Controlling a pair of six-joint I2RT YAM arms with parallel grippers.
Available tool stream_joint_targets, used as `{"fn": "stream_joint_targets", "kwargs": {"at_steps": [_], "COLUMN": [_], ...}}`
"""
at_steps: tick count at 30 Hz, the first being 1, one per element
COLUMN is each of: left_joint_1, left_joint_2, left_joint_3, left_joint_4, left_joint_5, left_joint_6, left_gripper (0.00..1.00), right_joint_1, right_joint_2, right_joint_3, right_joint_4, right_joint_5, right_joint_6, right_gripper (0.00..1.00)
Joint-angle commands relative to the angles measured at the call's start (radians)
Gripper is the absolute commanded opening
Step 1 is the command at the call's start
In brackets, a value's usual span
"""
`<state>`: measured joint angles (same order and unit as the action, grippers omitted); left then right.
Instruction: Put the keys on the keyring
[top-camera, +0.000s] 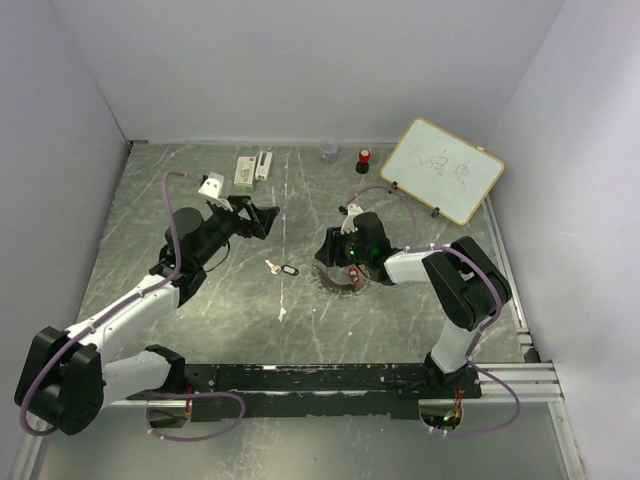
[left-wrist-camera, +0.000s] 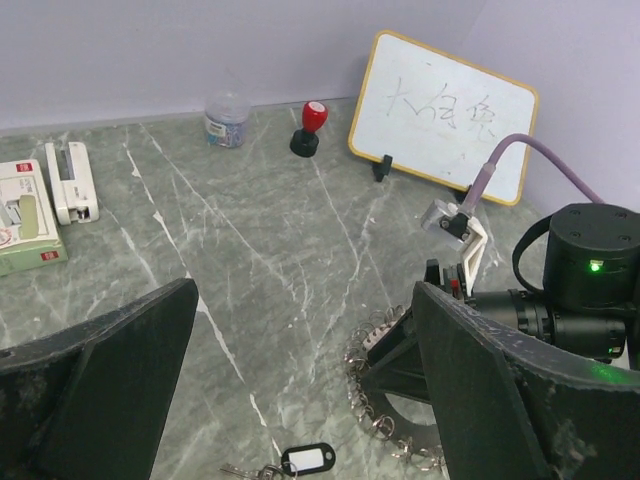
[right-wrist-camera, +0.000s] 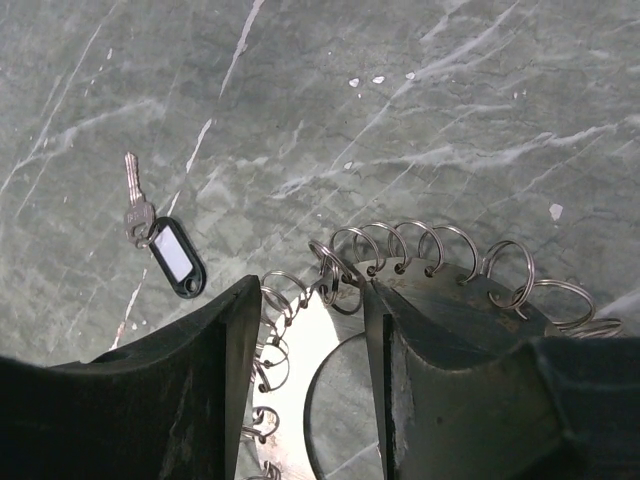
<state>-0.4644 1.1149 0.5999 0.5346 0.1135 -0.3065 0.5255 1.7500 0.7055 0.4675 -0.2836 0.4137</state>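
Keyring (right-wrist-camera: 290, 360) lies mid-way across the worktop (top-camera: 300, 200), rim between the right gripper's (right-wrist-camera: 312, 290) parted fingers; left gripper (left-wrist-camera: 305, 300) spread wide; black-tagged key (right-wrist-camera: 175, 255) nearby.

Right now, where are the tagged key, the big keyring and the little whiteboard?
Key with black tag (right-wrist-camera: 178, 258): right wrist view, on the black tag.
Keyring (right-wrist-camera: 295, 345): right wrist view, on its flat band.
Whiteboard (left-wrist-camera: 440, 115): left wrist view, on the writing surface.

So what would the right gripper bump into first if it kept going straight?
The keyring: the right gripper points down at its loop-edged rim, which lies between the open jaws. They may be touching; depth is unclear.
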Motion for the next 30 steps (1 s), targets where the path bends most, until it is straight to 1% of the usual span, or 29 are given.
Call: {"fn": "stream_joint_targets", "kwargs": {"at_steps": [1, 4, 7, 10, 12, 14, 17, 25, 27, 28, 30], "left_joint_1": [0.088, 0.179, 0.254, 0.304, 0.325, 0.337, 0.342, 0.353, 0.357, 0.359, 0.364], "left_joint_2": [0.029, 0.086, 0.151, 0.228, 0.282, 0.331, 0.368, 0.369, 0.372, 0.374, 0.383], "left_joint_3": [0.015, 0.01, -0.034, -0.069, -0.095, -0.111, -0.12, -0.123, -0.127, -0.128, -0.127], "left_joint_4": [0.082, 0.159, 0.359, 0.521, 0.659, 0.752, 0.801, 0.764, 0.768, 0.773, 0.784], "left_joint_5": [0.199, 0.322, 0.434, 0.493, 0.522, 0.54, 0.545, 0.532, 0.532, 0.534, 0.54], "left_joint_6": [-0.159, -0.334, -0.527, -0.685, -0.779, -0.84, -0.869, -0.844, -0.845, -0.85, -0.856], "left_gripper": [1.0, 1.0, 1.0, 1.0, 1.0, 1.0, 1.0, 0.99, 1.0, 0.99, 0.99], "right_joint_1": [0.002, 0.002, 0.002, 0.002, 0.002, 0.002, 0.002, 0.002, 0.002, 0.002, 0.003], "right_joint_2": [0.033, 0.037, 0.031, 0.026, 0.023, 0.02, 0.023, 0.033, 0.037, 0.038, 0.043], "right_joint_3": [0.002, 0.007, 0.007, 0.009, 0.01, 0.01, 0.012, 0.021, 0.027, 0.029, 0.033], "right_joint_4": [0.014, 0.011, 0.006, -0.001, -0.004, -0.005, -0.007, -0.014, -0.016, -0.018, -0.019], "right_joint_5": [0.019, 0.021, 0.022, 0.025, 0.026, 0.026, 0.025, 0.022, 0.019, 0.018, 0.015], "right_joint_6": [0.006, 0.008, 0.008, 0.008, 0.007, 0.007, 0.008, 0.006, 0.004, 0.004, 0.004], "right_gripper": [0.45, 0.44, 0.44, 0.44, 0.44, 0.44, 0.44, 0.44, 0.42, 0.38, 0.2]}}
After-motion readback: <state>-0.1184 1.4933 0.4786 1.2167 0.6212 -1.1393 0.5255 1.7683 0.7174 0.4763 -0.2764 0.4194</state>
